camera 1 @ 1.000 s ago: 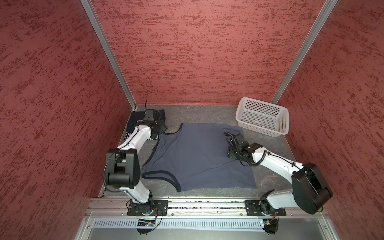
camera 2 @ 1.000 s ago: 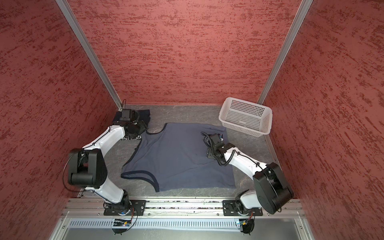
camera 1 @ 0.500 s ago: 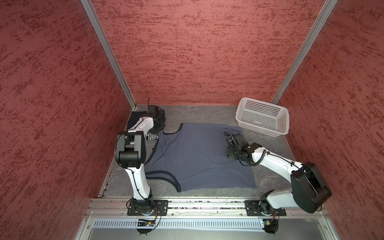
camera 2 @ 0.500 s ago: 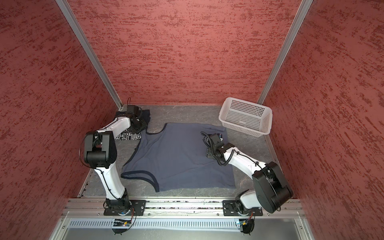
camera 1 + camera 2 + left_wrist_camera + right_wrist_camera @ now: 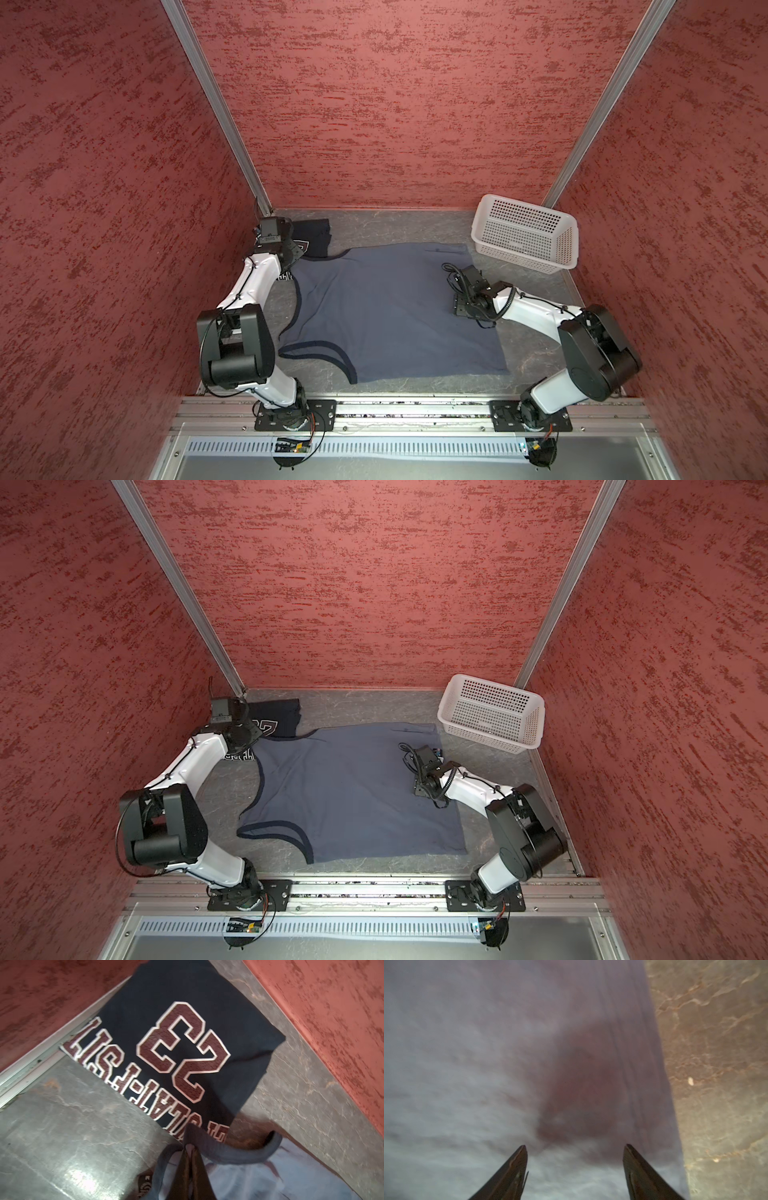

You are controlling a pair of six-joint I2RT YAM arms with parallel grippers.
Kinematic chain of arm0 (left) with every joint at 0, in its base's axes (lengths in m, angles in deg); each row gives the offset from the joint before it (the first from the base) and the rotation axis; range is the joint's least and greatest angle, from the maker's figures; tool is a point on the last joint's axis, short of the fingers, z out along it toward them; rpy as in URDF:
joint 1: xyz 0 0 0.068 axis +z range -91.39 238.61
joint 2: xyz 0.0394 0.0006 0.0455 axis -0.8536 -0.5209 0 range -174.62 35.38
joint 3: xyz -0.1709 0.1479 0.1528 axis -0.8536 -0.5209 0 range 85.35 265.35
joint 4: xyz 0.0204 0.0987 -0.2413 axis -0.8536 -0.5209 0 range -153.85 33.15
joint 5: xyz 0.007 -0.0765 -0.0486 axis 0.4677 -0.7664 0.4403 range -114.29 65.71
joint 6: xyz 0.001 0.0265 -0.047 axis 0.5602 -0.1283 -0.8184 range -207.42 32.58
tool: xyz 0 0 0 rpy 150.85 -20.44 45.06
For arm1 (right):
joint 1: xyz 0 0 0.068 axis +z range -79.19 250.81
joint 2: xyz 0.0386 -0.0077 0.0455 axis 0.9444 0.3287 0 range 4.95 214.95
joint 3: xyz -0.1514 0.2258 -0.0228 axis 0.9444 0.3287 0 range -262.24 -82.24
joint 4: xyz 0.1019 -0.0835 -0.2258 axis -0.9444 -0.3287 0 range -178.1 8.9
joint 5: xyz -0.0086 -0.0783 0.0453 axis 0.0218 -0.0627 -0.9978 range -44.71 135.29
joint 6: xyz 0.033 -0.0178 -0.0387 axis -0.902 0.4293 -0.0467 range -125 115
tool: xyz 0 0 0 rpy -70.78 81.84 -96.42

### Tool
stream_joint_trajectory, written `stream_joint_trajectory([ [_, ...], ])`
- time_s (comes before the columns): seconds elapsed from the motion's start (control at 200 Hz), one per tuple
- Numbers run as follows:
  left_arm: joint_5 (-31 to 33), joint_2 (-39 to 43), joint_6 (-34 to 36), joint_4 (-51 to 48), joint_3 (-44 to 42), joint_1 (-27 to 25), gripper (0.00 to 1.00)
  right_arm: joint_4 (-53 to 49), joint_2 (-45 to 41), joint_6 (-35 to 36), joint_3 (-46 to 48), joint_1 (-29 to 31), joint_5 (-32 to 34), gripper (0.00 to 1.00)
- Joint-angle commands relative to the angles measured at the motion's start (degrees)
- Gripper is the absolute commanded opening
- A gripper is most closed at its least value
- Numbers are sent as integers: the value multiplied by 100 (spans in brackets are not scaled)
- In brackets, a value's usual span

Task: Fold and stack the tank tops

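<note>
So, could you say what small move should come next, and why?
Probably lower the right pincer and close it on the slate blue-grey cloth tank top: its jaws stand open over the fabric near its edge, while the left pincer is shut on that top's dark-trimmed strap.

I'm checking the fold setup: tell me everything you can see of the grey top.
The grey top is slate-blue cloth with dark trim at neck and armholes. It lies spread on the table, straps toward the left arm, hem toward the right. The left pincer is shut on one trimmed strap beside the folded navy top; the right pincer is open over the hem end.
</note>
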Motion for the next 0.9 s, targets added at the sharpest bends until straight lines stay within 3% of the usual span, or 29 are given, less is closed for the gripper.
stream_joint_trajectory([
  [0.0,-328,-164,-1,228,-200,165,23,128,17,106,-220,-24,-24,74],
  [0.125,-499,-473,107,-122,150,165,57,-39,35,248,-725,-37,136,74],
  [0.255,-278,-307,111,-394,400,29,72,-191,192,506,-1511,-131,294,74],
  [0.491,-766,-680,372,-590,1333,-819,72,-329,1201,906,-3079,-451,164,73],
  [0.706,-756,-2042,638,-922,2631,-1566,70,-467,1972,1048,-4078,-495,69,72],
  [0.897,-636,-3243,648,-1234,3656,-1736,67,-464,2343,1209,-4473,-515,-31,71],
])
